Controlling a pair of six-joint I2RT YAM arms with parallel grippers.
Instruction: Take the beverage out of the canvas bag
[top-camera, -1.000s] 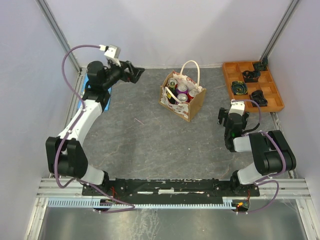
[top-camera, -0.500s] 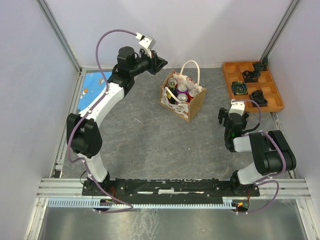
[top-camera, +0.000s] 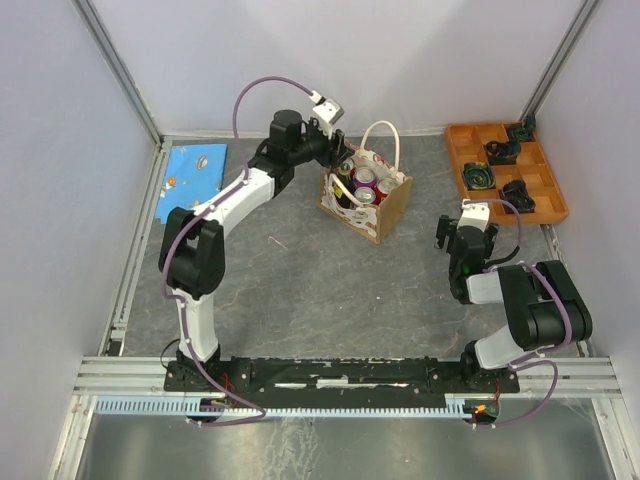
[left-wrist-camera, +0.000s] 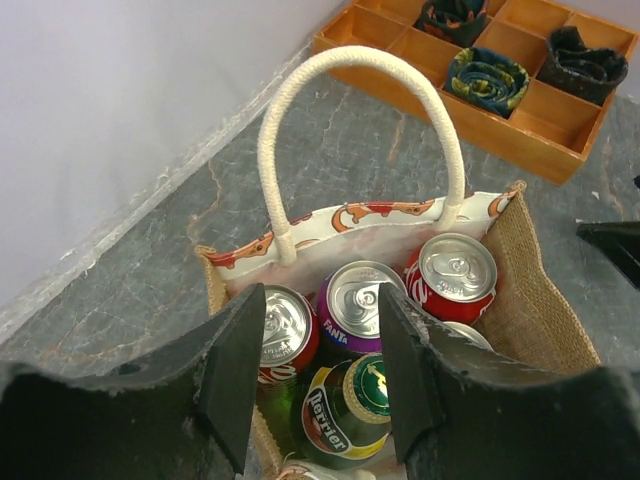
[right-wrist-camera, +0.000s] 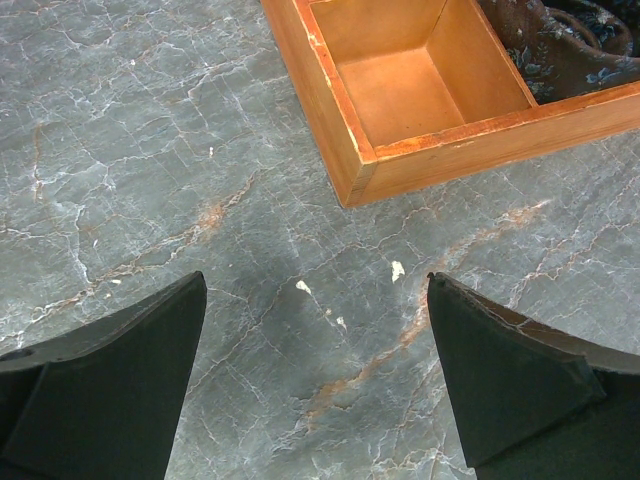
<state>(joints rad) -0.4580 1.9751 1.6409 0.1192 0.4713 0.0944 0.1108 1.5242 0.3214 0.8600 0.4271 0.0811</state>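
The canvas bag (top-camera: 386, 213) stands upright at the table's back centre, white handles up; in the left wrist view its burlap side (left-wrist-camera: 545, 295) shows. Inside stand several beverages: a purple Fanta can (left-wrist-camera: 366, 298), two red cola cans (left-wrist-camera: 457, 274) (left-wrist-camera: 287, 330) and a green Perrier bottle (left-wrist-camera: 352, 408). My left gripper (left-wrist-camera: 322, 360) hovers just above the bag's mouth (top-camera: 335, 152), jaws partly open with nothing between them; the Perrier bottle and Fanta can show through the gap below. My right gripper (right-wrist-camera: 315, 330) is wide open and empty over bare table, at the right (top-camera: 462, 234).
An orange compartment tray (top-camera: 456, 158) holding dark rolled cloths sits at the back right; its corner (right-wrist-camera: 350, 150) lies just ahead of the right gripper. A blue mat (top-camera: 195, 165) lies at the back left. Walls close in behind and on both sides.
My left arm has swung from the back-left corner rightward to the bag, uncovering the blue mat. The right arm and the bag have not moved.
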